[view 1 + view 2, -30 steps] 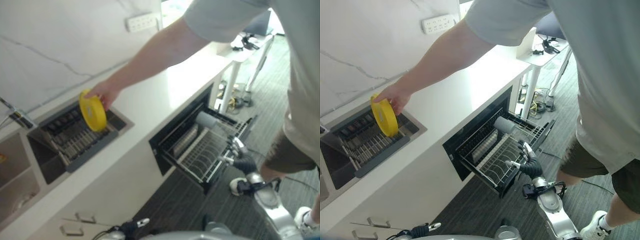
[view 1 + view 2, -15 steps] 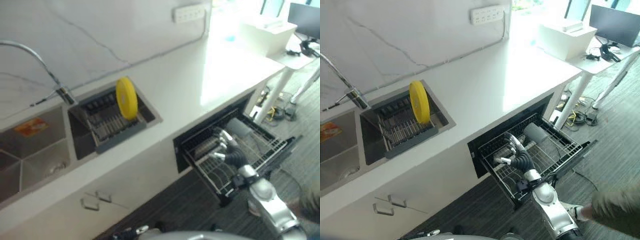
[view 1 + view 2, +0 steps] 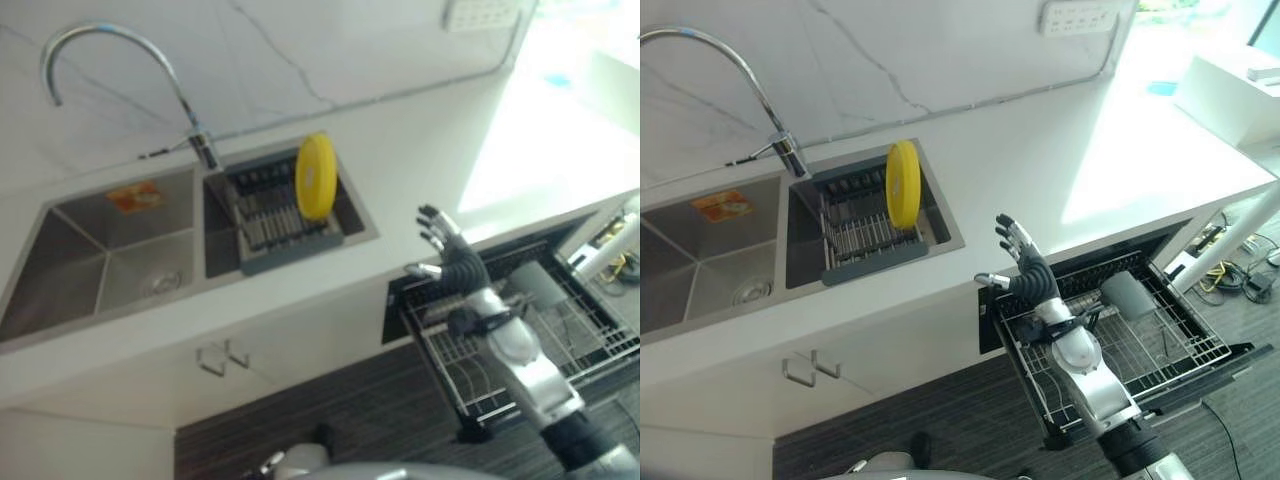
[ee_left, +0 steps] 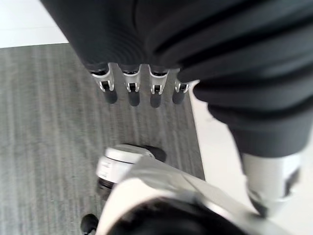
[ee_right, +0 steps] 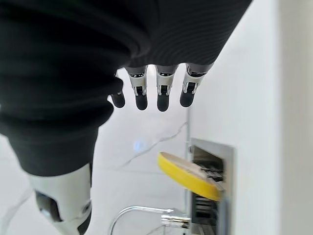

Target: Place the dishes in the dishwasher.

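A yellow plate (image 3: pixel 903 184) stands on edge in the dark drying rack (image 3: pixel 855 235) inside the sink's right basin; it also shows in the right wrist view as the plate (image 5: pixel 188 176). My right hand (image 3: pixel 1025 268) is raised at the counter's front edge, open and empty, well right of the plate. Below it the dishwasher's wire rack (image 3: pixel 1160 345) is pulled out, with a grey cup (image 3: pixel 1127 294) lying in it. My left hand (image 4: pixel 131 89) hangs open over the grey floor, holding nothing.
A curved tap (image 3: pixel 700 45) arches over the steel left basin (image 3: pixel 700 270). The white counter (image 3: pixel 1060 150) runs right to a white box (image 3: pixel 1240 90). A socket strip (image 3: pixel 1075 15) sits on the marble wall. Cabinet handles (image 3: pixel 810 368) are below the sink.
The view has swung left. The person who set the plate in the rack is gone. My right hand rose from the dishwasher rack to counter height.
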